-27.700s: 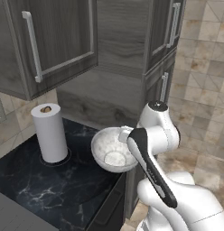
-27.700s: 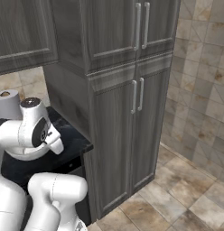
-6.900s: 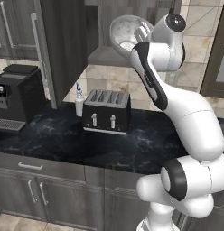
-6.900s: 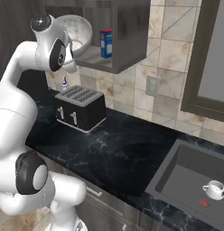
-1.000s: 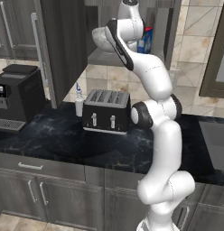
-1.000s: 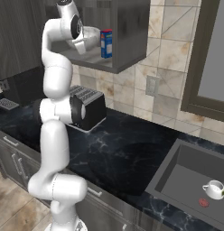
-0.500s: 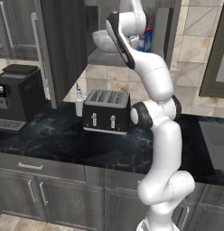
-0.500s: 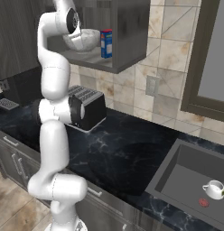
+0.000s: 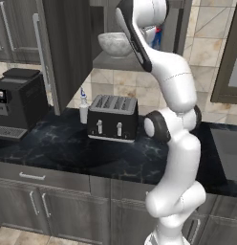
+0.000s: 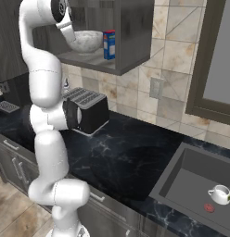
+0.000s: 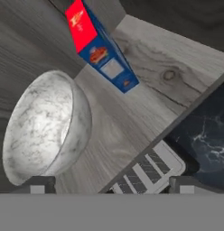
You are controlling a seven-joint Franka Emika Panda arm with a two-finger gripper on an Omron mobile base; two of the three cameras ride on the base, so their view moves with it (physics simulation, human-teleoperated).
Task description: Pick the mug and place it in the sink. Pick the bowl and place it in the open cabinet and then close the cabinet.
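Cabinet (image 10: 130,37) was at the top of the right base view, door open, with its wooden shelf (image 11: 145,85) across the hand view. Black marble bench (image 10: 126,162) ran through the middle of both base views. Sink (image 10: 191,185) was at lower right of the right base view. Coffee machine (image 9: 17,103) sat at the left edge of the left base view, toaster (image 9: 113,117) at centre. Bowl (image 10: 84,40) sat upright on the cabinet shelf, upper left of the right base view, beside a blue-red box (image 10: 109,45). Gripper (image 11: 109,185) was at the bottom of the hand view, jaws wide apart, holding nothing, bowl (image 11: 44,128) just beside one fingertip. Mug (image 10: 220,194) sat in the sink by the red drain mark.
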